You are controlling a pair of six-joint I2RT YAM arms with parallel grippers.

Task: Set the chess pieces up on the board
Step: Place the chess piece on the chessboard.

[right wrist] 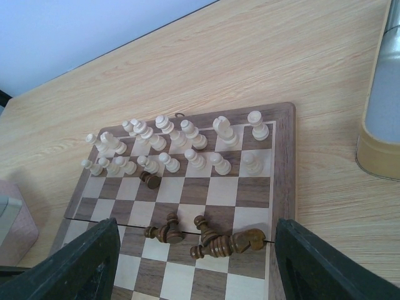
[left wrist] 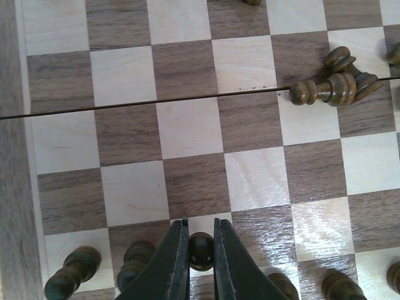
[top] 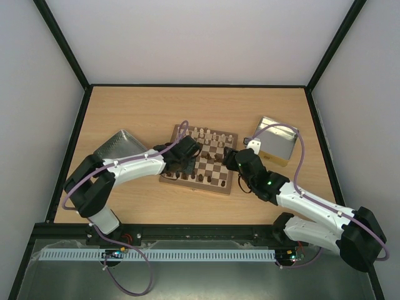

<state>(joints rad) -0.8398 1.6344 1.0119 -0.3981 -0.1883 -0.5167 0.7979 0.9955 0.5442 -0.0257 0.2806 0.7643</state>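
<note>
Chess pieces turned wood, board glossy checkered, left claw pinching round-headed dark pawn, right claw splayed

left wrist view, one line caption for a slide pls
Left gripper shut on a round-headed dark piece on the board, with toppled dark pieces lying beyond it.

board checkered pale tan and dark brown squares, brown wood border; cream chess pieces off-white; dark brown chess pieces glossy olive-brown; table light orange wood grain; left tin silver; right tin silver, tan side; arms white shells, black joints; cables purple; left gripper and right gripper black; walls pale grey-lilac
</note>
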